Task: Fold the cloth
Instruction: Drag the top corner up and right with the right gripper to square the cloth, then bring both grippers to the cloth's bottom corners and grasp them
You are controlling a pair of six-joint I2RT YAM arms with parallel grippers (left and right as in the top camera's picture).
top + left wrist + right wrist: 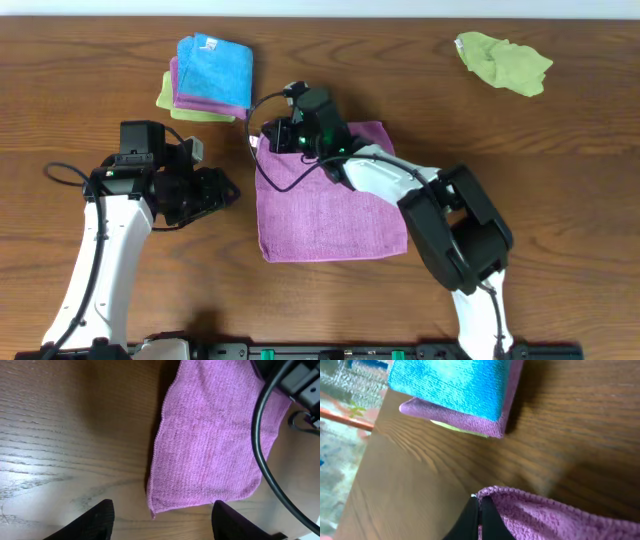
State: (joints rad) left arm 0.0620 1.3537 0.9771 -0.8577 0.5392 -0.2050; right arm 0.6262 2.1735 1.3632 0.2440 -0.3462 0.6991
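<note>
The purple cloth (330, 210) lies spread flat on the table in the middle. My right gripper (262, 140) is at its far left corner and is shut on that corner; in the right wrist view the fingertips (480, 510) pinch the cloth's edge (545, 517) beside a small white tag (473, 495). My left gripper (228, 192) is open and empty just left of the cloth's left edge. In the left wrist view its fingers (162, 522) straddle a cloth (210, 445) corner lying just ahead of them, not touching it.
A stack of folded cloths stands at the far left: a blue cloth (213, 62) on top, purple and lime-green edges under it, also in the right wrist view (455, 385). A crumpled lime-green cloth (503, 60) lies at the far right. A black cable (265, 460) hangs over the cloth.
</note>
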